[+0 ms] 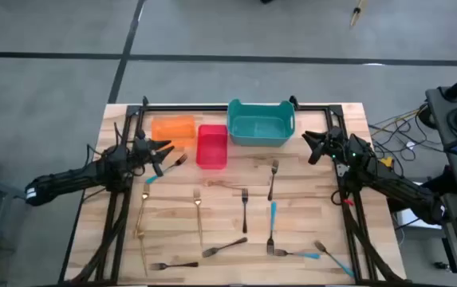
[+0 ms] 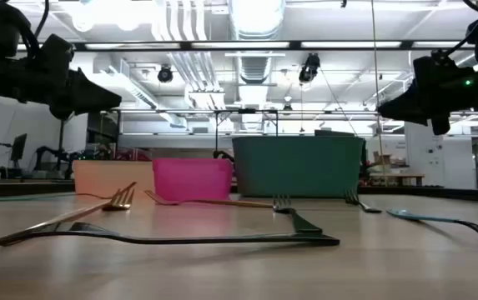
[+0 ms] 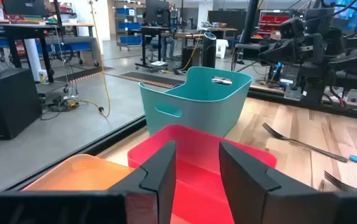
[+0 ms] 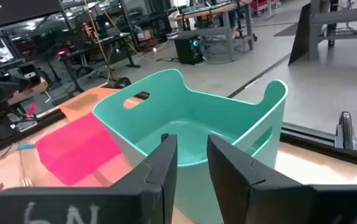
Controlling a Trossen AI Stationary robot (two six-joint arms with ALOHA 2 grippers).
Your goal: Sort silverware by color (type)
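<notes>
Several slim forks lie flat and scattered on the wooden table (image 1: 292,207): dark grey ones (image 1: 245,209) (image 1: 273,179), gold ones (image 1: 198,215) (image 1: 142,219) and blue-handled ones (image 1: 272,227) (image 1: 308,255). My left gripper (image 1: 163,149) (image 3: 197,168) hovers open above the table's far left part, beside the orange bin (image 1: 172,129) and facing the red bin (image 3: 190,155). A blue-handled fork (image 1: 178,161) lies just under it. My right gripper (image 1: 309,144) (image 4: 192,163) hovers open at the far right, pointing at the teal bin (image 4: 197,124). Neither holds anything.
Three bins stand in a row along the far edge: orange, red (image 1: 211,146) and teal (image 1: 261,122). A dark frame (image 1: 212,107) runs around the table's far and side edges. Cables and equipment (image 1: 451,119) sit off the right side. Bare wood shows between the forks.
</notes>
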